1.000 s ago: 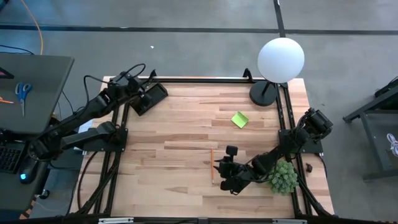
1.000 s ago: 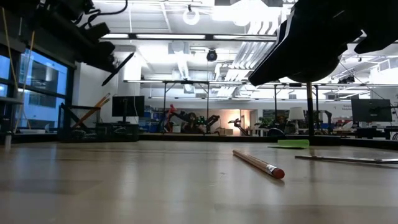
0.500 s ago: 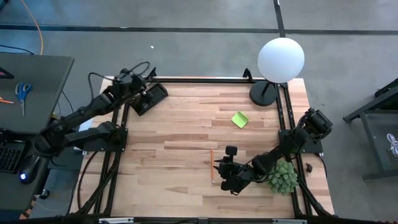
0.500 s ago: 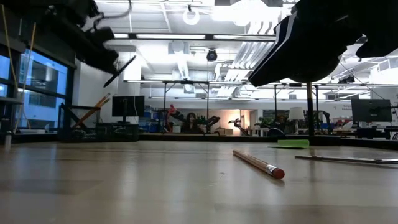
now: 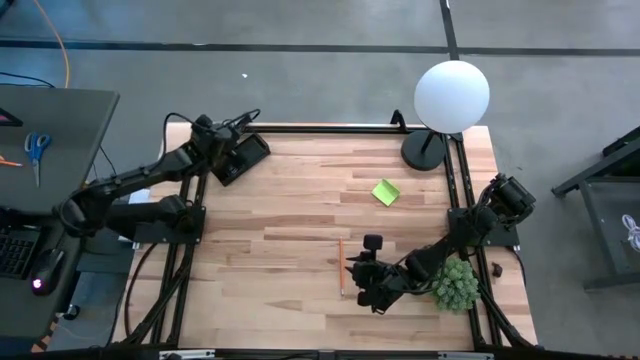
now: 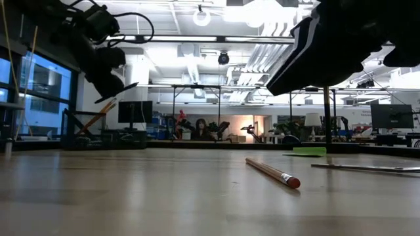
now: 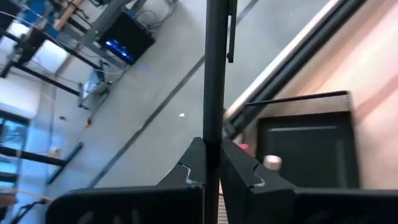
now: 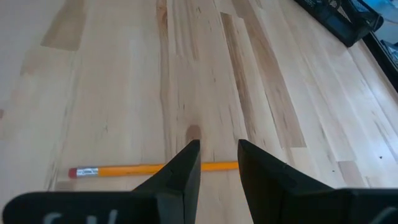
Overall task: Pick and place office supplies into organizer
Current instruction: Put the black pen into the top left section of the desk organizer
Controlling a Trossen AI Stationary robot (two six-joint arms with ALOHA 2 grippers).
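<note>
We see the left gripper [image 7: 211, 171] clenched on a slim black pen [image 7: 215, 74], held above the small black rectangular organizer tray [image 5: 238, 158] at table's far-left corner. Right gripper [image 8: 217, 163], fingers slightly apart, grasping nothing, hovers over the orange pencil w/ pink eraser [image 8: 149, 168] lying mid-table. Lime-green sticky-note pad [image 5: 385, 192] sits apart, nearer the lamp.

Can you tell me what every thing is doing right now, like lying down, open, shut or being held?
Pen: held by the left gripper, above the organizer.
Organizer: at the table's far left corner.
Pencil: lying flat, untouched.
Right gripper: jaws open, above the pencil.
Sticky-note pad: lying flat.
Lamp: upright.
</note>
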